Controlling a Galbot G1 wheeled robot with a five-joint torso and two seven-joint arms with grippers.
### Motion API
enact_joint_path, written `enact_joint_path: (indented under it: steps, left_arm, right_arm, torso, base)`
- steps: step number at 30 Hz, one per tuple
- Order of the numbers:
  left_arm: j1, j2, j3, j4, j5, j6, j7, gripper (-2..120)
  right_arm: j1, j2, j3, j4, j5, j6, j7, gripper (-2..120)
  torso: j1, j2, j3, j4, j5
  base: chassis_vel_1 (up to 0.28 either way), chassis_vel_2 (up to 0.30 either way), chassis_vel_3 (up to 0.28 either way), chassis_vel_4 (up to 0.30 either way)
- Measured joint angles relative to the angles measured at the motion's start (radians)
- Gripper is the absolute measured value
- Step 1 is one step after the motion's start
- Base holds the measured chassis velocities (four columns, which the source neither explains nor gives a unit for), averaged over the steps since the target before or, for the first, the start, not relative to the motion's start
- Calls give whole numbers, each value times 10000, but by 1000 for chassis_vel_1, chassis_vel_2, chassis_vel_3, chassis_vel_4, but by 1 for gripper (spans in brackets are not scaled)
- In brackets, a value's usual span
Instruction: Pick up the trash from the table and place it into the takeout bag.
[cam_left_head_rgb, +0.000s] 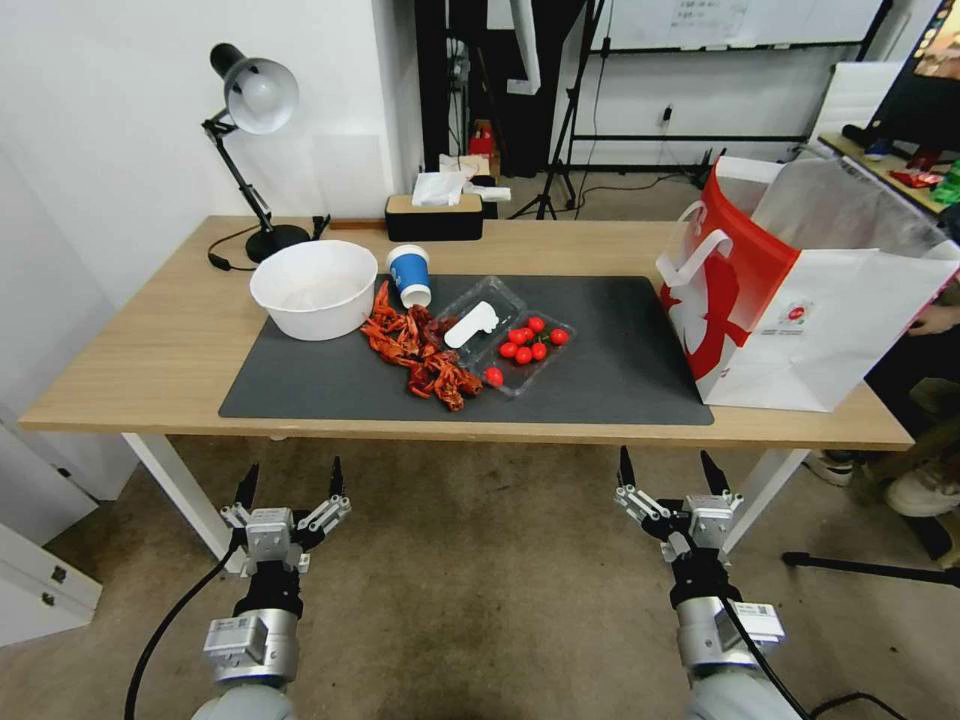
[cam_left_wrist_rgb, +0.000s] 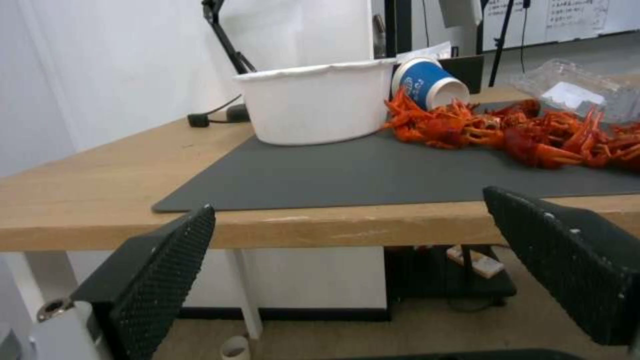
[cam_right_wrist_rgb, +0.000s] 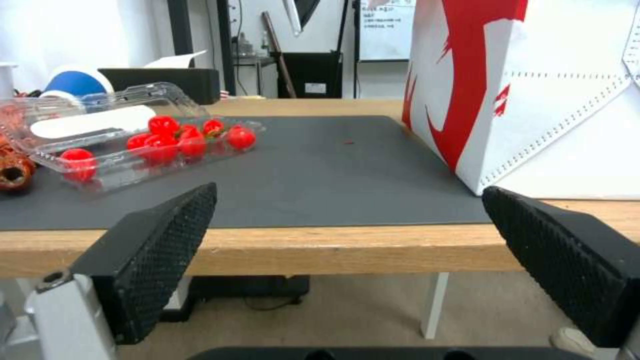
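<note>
The light-wood table (cam_left_head_rgb: 150, 360) on white legs carries a dark grey mat (cam_left_head_rgb: 600, 370), a black desk lamp (cam_left_head_rgb: 255, 120) and a tissue box (cam_left_head_rgb: 435, 215) at its far edge, and a white-and-red takeout bag (cam_left_head_rgb: 800, 300) standing partly on the mat's right end.

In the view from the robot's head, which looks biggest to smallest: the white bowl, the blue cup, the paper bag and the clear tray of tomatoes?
1. takeout bag, by far.
2. white bowl.
3. clear tray, a little smaller than the bowl, though it lies flat, so this is less sure.
4. blue paper cup, on its side.
</note>
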Motion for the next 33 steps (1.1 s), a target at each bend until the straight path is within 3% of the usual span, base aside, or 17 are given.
enact_joint_path:
  steps: [4,11,16,21,23,27,29,33]
  left_arm:
    - [-81,64,31,59,-56,45,-1,100]
    - [-787,676,4,-308,-779,971,-42,100]
    - [-2976,1994,500,-490,-2348,2428,-157,100]
    - [-4606,2827,1080,-261,-3526,3088,-518,100]
    - [-5755,3532,1575,18,-4684,3490,-564,100]
    - [-6838,4013,2111,360,-5704,3642,-560,100]
    - [-8559,4357,2945,930,-6713,3680,-513,100]
    - [-9979,4331,3893,1468,-7550,4002,-644,100]
  right_arm:
    - [-23,12,1,0,0,0,0,100]
    - [-51,14,-1,49,-2,0,2,100]
    - [-69,-7,-10,135,-20,0,6,100]
    - [-152,-27,2,233,-35,-1,17,100]
    - [-217,-24,8,265,-74,-12,21,100]
    - [-265,25,14,265,-122,-24,27,100]
    - [-300,106,18,265,-183,-29,33,100]
    - [-314,167,24,265,-219,-60,35,100]
  torso:
    - [0,0,0,1,0]
    - [0,0,0,1,0]
    - [0,0,1,-2,-1]
    - [2,0,1,-6,-1]
    - [2,0,1,2,1]
    - [2,0,2,2,-2]
    - [3,-1,1,0,3]
    - [2,0,1,1,3]
  base:
    - [0,0,0,0]
    - [0,0,0,0]
    - [0,0,0,0]
    - [0,0,0,0]
    - [0,0,0,0]
    - [0,0,0,0]
    - [0,0,0,0]
    - [0,0,0,0]
